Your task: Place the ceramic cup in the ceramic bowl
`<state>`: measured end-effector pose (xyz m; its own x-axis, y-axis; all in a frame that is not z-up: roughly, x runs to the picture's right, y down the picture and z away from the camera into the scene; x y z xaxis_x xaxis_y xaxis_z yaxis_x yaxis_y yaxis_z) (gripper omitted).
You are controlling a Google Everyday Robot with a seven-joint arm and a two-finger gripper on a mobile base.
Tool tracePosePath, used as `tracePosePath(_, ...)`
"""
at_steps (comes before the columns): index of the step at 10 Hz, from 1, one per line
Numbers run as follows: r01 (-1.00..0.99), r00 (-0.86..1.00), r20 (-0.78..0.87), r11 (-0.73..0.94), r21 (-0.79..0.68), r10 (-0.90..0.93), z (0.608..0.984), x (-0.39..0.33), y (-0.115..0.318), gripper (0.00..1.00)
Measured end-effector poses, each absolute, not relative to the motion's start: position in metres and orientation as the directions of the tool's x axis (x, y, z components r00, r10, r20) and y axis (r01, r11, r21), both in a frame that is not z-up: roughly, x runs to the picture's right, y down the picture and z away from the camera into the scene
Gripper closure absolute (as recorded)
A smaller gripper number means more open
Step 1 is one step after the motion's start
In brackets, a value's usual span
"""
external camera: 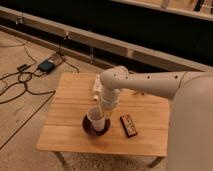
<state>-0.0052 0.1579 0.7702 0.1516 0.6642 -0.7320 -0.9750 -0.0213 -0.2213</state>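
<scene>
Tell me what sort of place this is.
Probably a robot test lab or workshop. Loose black cables and a small teal box lie on the bare speckled floor beside a small wooden table. The tool is low over that table, at the white ceramic cup and round dark maroon bowl.

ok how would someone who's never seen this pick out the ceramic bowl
On the wooden table, near the front edge, right below the arm's tool, sits the ceramic bowl. It is round and dark, with the white ceramic cup at its middle, unlike the flat rectangular dark bar beside it.
</scene>
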Motion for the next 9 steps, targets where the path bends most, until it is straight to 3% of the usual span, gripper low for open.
tracePosePath(3, -0.968, 0.207, -0.686, 0.045, -0.246, 0.698, 0.769, -0.022, 0.166, 0.21)
tracePosePath(9, -0.97, 0.232, -0.606, 0.13, -0.207, 0.761, 0.764, -0.033, 0.168, 0.2)
